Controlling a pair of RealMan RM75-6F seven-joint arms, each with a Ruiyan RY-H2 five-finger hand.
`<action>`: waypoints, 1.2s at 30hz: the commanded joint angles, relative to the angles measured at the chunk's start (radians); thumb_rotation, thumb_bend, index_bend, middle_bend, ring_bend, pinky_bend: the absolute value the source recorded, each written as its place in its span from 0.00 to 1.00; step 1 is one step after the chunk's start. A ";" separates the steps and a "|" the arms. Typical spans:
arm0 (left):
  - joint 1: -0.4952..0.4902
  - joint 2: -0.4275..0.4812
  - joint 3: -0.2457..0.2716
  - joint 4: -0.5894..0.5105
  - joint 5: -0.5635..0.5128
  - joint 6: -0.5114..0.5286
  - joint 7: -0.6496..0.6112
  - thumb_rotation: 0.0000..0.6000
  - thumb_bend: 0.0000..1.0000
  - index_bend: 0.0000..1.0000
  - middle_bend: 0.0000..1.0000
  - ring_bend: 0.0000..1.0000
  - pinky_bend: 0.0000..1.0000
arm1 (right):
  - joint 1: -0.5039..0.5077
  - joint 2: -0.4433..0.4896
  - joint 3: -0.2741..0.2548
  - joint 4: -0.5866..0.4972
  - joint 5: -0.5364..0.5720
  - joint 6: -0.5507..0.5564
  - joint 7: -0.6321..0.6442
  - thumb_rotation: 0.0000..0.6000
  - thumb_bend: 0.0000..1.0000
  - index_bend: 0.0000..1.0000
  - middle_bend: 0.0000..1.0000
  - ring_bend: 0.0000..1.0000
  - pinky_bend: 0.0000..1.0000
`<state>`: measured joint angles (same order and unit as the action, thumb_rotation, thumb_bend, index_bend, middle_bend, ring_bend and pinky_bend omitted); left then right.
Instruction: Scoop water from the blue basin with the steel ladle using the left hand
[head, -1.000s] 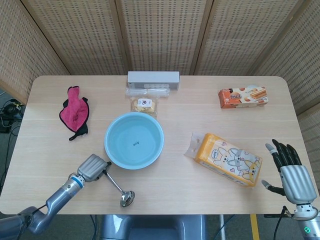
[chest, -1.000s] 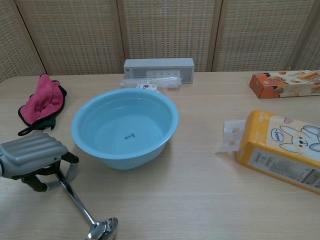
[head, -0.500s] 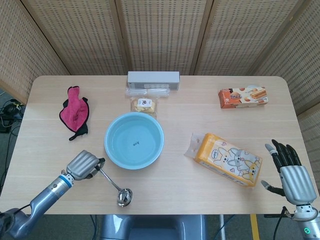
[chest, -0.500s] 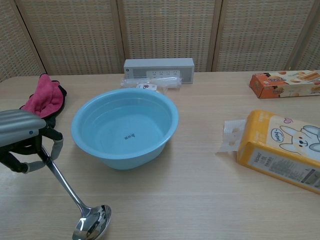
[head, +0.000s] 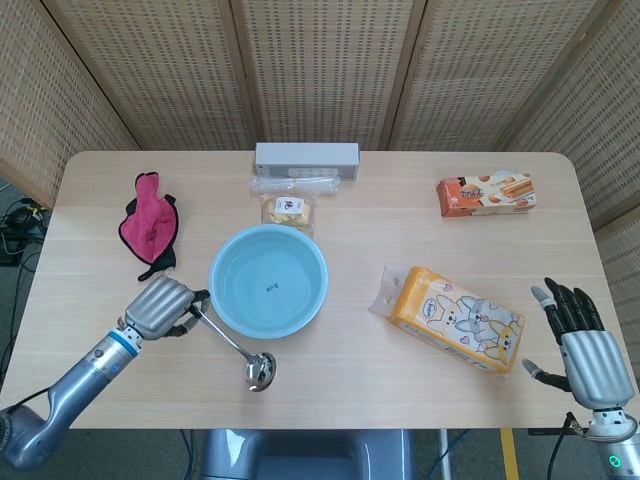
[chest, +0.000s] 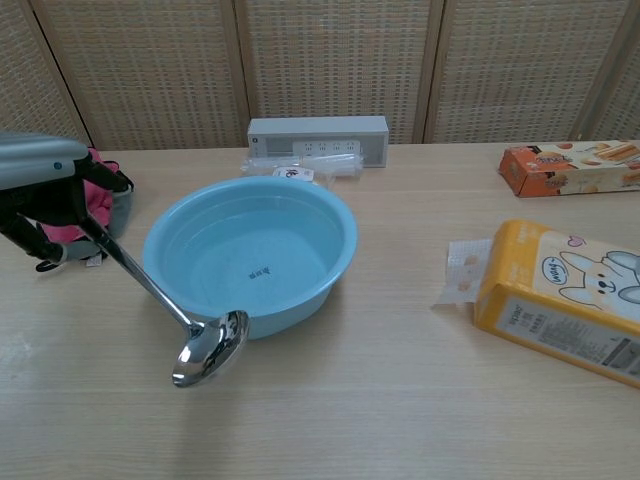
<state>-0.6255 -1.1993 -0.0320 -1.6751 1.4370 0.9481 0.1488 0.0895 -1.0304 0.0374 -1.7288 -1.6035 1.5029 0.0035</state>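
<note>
My left hand (head: 160, 306) (chest: 45, 190) grips the handle of the steel ladle (head: 238, 349) (chest: 165, 304), which hangs in the air with its bowl low, just in front of the blue basin (head: 225, 304) (chest: 330, 265). The basin holds water and stands at the table's middle left. The ladle's bowl is outside the basin's near left rim. My right hand (head: 582, 340) rests open at the table's near right edge in the head view, fingers spread, holding nothing.
A pink cloth (head: 147, 222) (chest: 88, 195) lies left of the basin. Behind it stand a white power strip (head: 306, 157) (chest: 318, 134) and a snack packet (head: 288, 209). A yellow tissue pack (head: 455, 317) (chest: 565, 295) and an orange biscuit box (head: 485, 193) (chest: 570, 166) lie to the right.
My left hand has lifted the ladle off the table and carried it up and toward the basin. The ladle's bowl now hangs above the tabletop. The right hand has not moved.
</note>
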 joint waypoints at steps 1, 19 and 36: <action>-0.067 0.023 -0.076 -0.042 -0.155 -0.083 0.086 1.00 0.84 0.99 0.98 0.96 1.00 | -0.001 -0.002 0.000 0.003 -0.005 0.005 0.000 1.00 0.00 0.00 0.00 0.00 0.00; -0.396 -0.180 -0.110 0.124 -0.890 -0.136 0.556 1.00 0.84 0.99 0.98 0.96 1.00 | 0.003 -0.005 0.021 0.015 0.044 -0.007 -0.003 1.00 0.00 0.00 0.00 0.00 0.00; -0.519 -0.340 -0.057 0.311 -1.085 -0.143 0.647 1.00 0.85 1.00 0.99 0.96 1.00 | 0.020 -0.007 0.041 0.028 0.102 -0.047 0.012 1.00 0.00 0.00 0.00 0.00 0.00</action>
<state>-1.1386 -1.5295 -0.0938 -1.3744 0.3588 0.8064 0.7932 0.1088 -1.0370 0.0780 -1.7013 -1.5029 1.4565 0.0147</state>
